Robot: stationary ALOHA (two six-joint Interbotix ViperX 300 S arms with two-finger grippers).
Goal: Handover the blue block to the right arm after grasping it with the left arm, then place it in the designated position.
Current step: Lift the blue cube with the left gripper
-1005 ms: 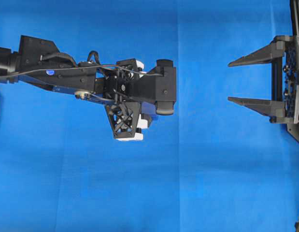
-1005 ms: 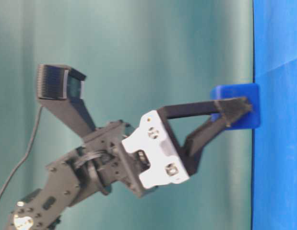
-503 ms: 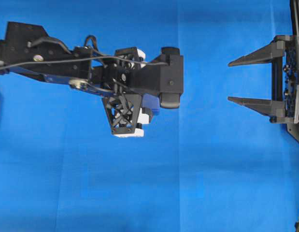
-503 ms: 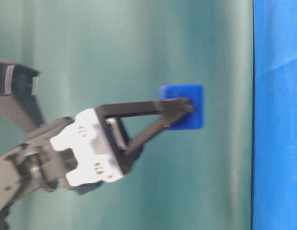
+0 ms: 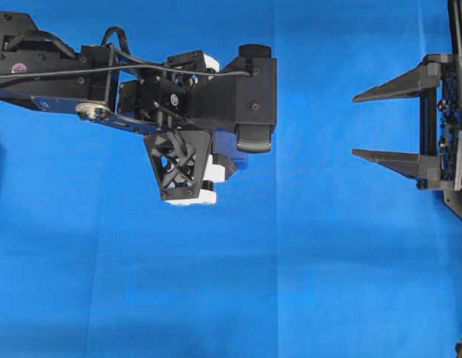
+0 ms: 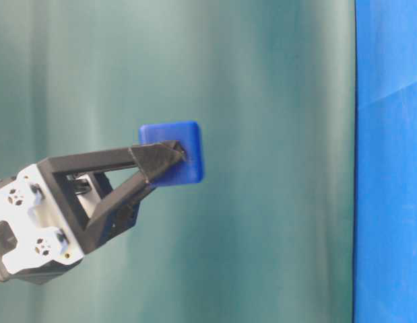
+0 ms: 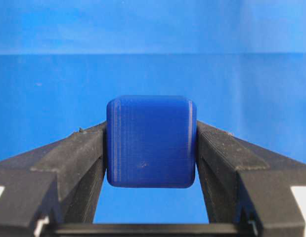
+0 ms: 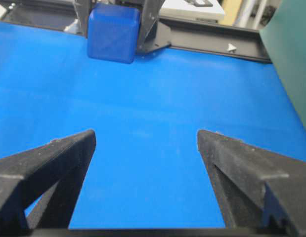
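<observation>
**Block held aloft by the left gripper, right gripper waiting open**

Overhead view: left arm point(image 5: 104, 82) reaches in from the left edge across the blue cloth point(image 5: 231, 283); its wrist housing and camera mount hide part of the load. Right gripper point(image 5: 355, 125) sits at the right edge, its two pointed fingers point(image 5: 387, 88) spread wide and aimed leftward with nothing between them. A broad strip of bare cloth separates the two grippers, and the lower half of the cloth is likewise unoccupied.

Table-level view: left gripper point(image 6: 174, 158), with white brackets point(image 6: 33, 225) at its base, pinches the blue block point(image 6: 173, 152) at the very tips of its fingers. The block hangs well clear of the cloth edge, seen against the green backdrop point(image 6: 262, 81).

Left wrist view: blue block point(image 7: 151, 141) sits squarely between the two black fingers point(image 7: 76, 158), its flat sides pressed against their inner faces, its rounded top edge projecting above them; the jaws are partly closed, to the block's width. Cloth fills the background.

Right wrist view: both fingers point(image 8: 49, 158) stand far apart, framing open cloth; the blue block point(image 8: 113, 33) appears beyond, near the top edge, gripped by the opposing fingers.
</observation>
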